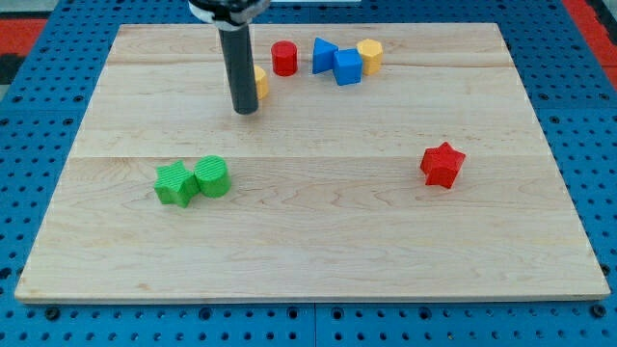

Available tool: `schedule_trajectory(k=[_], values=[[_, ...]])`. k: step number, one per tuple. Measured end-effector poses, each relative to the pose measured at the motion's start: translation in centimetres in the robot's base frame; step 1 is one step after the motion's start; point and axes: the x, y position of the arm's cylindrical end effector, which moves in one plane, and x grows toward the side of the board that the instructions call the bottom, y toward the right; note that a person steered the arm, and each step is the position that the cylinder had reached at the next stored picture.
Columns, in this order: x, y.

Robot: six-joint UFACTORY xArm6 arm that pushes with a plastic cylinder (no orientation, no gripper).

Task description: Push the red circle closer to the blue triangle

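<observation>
The red circle stands near the view's top, just left of the blue triangle, with a small gap between them. My tip rests on the board below and to the left of the red circle. The rod stands in front of a yellow block and hides most of it.
A blue cube and a yellow hexagon-like block sit right of the blue triangle. A green star and a green circle touch at lower left. A red star lies at right. The wooden board ends in blue pegboard.
</observation>
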Motion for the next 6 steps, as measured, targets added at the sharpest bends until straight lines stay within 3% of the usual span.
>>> schedule_trajectory(k=[2, 3, 4, 6], values=[[-7.1, -3.3], [-10.0, -1.4], [-9.3, 4.9], [-9.2, 6.2]])
